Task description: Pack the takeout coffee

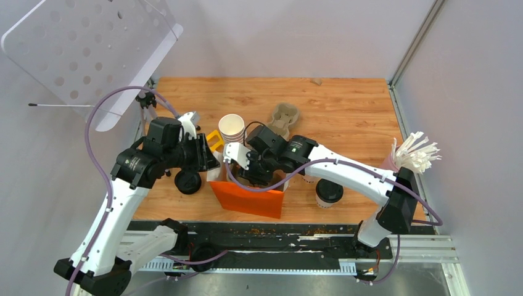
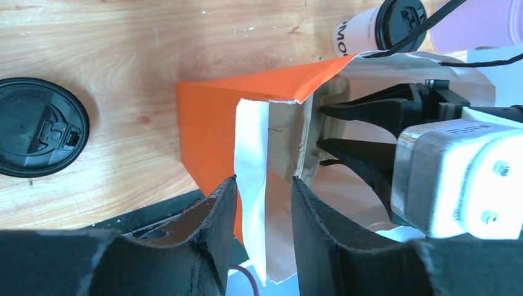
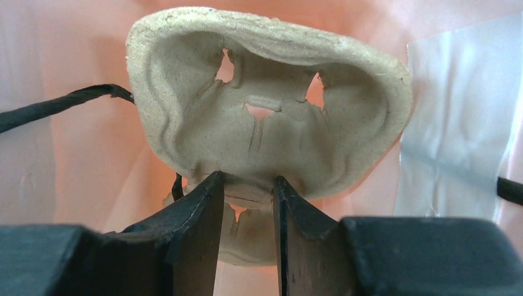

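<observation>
Left gripper (image 2: 264,180) was open at the folded edge of the orange bag (image 1: 247,198), near the middle of the top view. Right gripper (image 3: 248,179) was down inside the bag, squeezing the narrow middle of a brown cup tray (image 3: 265,105). Takeout coffee (image 1: 329,192) stood on the table (image 1: 345,105) just right of the bag, lid on, not packed yet. To do this step well, I think the tray should go flat on the bag's bottom, holes up, while the left side holds firm so the bag does not tip.
</observation>
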You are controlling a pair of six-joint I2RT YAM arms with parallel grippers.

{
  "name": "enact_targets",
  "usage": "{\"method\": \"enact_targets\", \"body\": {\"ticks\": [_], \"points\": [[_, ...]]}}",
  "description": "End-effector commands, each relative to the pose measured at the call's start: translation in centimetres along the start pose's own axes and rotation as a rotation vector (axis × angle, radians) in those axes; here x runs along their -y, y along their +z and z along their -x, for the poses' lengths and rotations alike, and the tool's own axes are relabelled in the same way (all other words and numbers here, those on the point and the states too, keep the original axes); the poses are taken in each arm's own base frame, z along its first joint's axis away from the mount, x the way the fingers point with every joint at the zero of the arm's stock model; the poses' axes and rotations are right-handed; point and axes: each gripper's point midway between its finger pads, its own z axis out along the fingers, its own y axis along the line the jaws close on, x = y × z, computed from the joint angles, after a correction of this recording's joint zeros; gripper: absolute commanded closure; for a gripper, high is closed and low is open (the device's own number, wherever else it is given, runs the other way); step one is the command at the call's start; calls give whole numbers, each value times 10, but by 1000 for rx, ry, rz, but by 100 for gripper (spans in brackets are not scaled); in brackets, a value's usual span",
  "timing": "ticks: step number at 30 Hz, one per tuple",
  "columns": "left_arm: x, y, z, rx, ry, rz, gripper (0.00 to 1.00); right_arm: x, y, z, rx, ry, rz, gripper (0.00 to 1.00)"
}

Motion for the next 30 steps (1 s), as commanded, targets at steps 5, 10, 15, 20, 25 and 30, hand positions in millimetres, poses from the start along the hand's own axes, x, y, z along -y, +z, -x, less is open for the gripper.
{"method": "enact_targets", "body": {"ticks": [5, 10, 15, 20, 25, 30], "points": [[4, -18, 13, 81, -4, 7, 43, 5, -9, 7, -11, 0, -44, 67], [-1, -13, 4, 40, -3, 17, 40, 9, -11, 12, -11, 15, -61, 55], [-1, -11, 0, 20, 9, 12, 38, 11, -23, 30, 47, 21, -73, 48], [-1, -7, 0, 14, 16, 7, 40, 9, -33, 49, 142, 38, -70, 50], [-4, -1, -2, -2, 15, 12, 47, 5, -30, 62, 226, 55, -54, 56], [-6, 1, -3, -21, 27, 23, 54, -8, -21, 73, 305, 63, 22, 57]]}}
